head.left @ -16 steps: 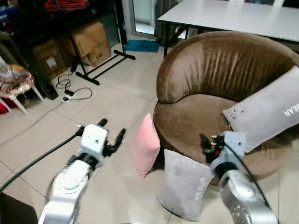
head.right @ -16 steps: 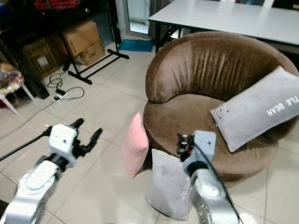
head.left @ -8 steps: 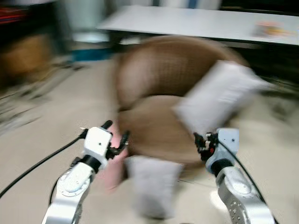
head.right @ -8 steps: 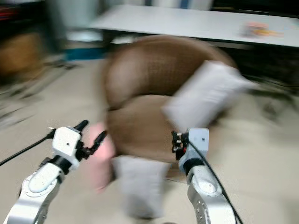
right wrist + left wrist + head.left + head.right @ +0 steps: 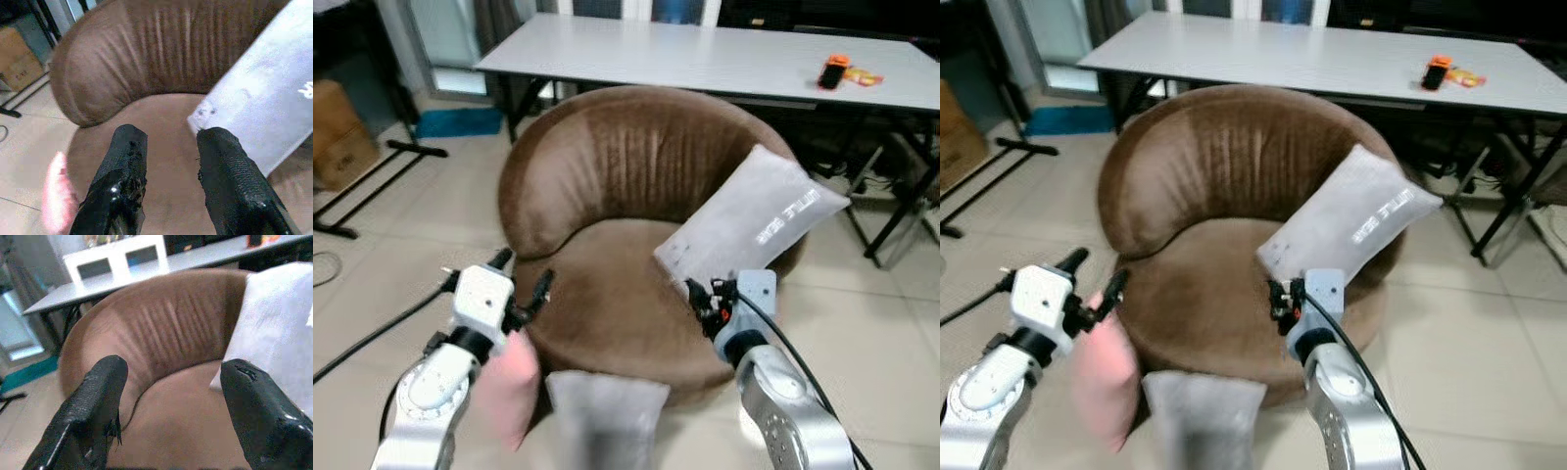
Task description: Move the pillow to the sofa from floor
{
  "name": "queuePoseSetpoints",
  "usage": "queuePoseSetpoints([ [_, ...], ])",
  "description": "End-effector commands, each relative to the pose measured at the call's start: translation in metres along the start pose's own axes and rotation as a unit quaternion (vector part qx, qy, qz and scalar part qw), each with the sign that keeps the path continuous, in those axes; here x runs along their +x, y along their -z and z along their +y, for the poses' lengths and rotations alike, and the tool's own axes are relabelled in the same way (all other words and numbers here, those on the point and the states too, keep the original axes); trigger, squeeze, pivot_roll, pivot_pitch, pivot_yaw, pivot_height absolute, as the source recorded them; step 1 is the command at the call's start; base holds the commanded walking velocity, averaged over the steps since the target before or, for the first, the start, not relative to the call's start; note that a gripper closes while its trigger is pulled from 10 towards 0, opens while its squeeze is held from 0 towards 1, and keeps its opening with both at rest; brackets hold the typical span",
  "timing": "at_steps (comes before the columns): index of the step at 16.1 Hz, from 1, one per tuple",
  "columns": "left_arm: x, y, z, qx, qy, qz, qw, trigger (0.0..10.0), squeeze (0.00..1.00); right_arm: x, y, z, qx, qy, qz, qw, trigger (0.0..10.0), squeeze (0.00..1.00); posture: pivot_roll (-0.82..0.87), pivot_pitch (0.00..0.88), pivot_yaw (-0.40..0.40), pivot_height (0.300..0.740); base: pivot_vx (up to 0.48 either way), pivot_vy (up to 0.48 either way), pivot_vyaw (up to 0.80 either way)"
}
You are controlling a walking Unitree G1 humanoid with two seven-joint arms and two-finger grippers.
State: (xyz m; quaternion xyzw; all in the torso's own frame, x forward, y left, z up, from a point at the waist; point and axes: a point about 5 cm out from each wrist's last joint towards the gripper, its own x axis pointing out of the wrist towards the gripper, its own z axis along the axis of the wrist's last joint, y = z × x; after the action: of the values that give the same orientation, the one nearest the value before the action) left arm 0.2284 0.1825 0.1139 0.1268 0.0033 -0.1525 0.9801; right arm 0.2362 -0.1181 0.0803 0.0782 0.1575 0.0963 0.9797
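Both grippers, left (image 5: 521,281) and right (image 5: 705,299), hang open and empty; view swung since a second ago, sofa (image 5: 636,196) now centred, pink pillow (image 5: 509,392) ungrabbed on floor.

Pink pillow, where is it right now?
In the head views the pink pillow stands on the floor against the brown sofa's front left edge, beside the grey pillow and just below the left gripper.

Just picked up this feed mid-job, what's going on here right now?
The robot faces a round brown velvet sofa chair with a grey pillow on its seat. A pink pillow and a second grey pillow lean against its front on the tiled floor. Both the left gripper and right gripper hover open, holding nothing.
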Motion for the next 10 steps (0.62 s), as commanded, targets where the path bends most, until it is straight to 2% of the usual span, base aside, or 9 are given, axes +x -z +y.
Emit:
queuePoseSetpoints([
  [1, -0.003, 0.000, -0.003, 0.005, 0.005, 0.006, 1.000, 10.0, 0.00, 0.001, 0.002, -0.004, -0.002, -0.007, 0.007, 1.000, 10.0, 0.00, 0.04, 0.000, -0.014, 0.740, 0.000, 0.000, 0.00],
  [2, -0.005, 0.004, -0.006, 0.009, 0.013, 0.017, 1.000, 10.0, 0.00, 0.001, 0.004, -0.005, -0.003, -0.017, 0.011, 1.000, 10.0, 0.00, 0.03, 0.000, -0.013, 0.740, 0.000, 0.000, 0.00],
  [4, -0.004, 0.008, -0.008, 0.010, 0.014, 0.021, 1.000, 10.0, 0.00, -0.004, 0.004, -0.012, 0.002, 0.001, 0.008, 1.000, 10.0, 0.00, 0.02, 0.000, 0.000, 0.740, 0.000, 0.000, 0.00],
  [6, -0.001, 0.011, -0.013, 0.010, 0.014, 0.021, 1.000, 10.0, 0.00, -0.006, 0.006, -0.020, 0.001, 0.016, 0.011, 1.000, 10.0, 0.00, 0.00, 0.000, -0.010, 0.721, 0.000, 0.000, 0.00],
  [10, 0.003, 0.012, -0.013, 0.014, 0.005, 0.020, 1.000, 10.0, 0.00, -0.005, 0.005, -0.025, -0.006, 0.011, 0.015, 1.000, 10.0, 0.00, -0.01, 0.000, -0.020, 0.691, 0.000, 0.000, 0.00],
])
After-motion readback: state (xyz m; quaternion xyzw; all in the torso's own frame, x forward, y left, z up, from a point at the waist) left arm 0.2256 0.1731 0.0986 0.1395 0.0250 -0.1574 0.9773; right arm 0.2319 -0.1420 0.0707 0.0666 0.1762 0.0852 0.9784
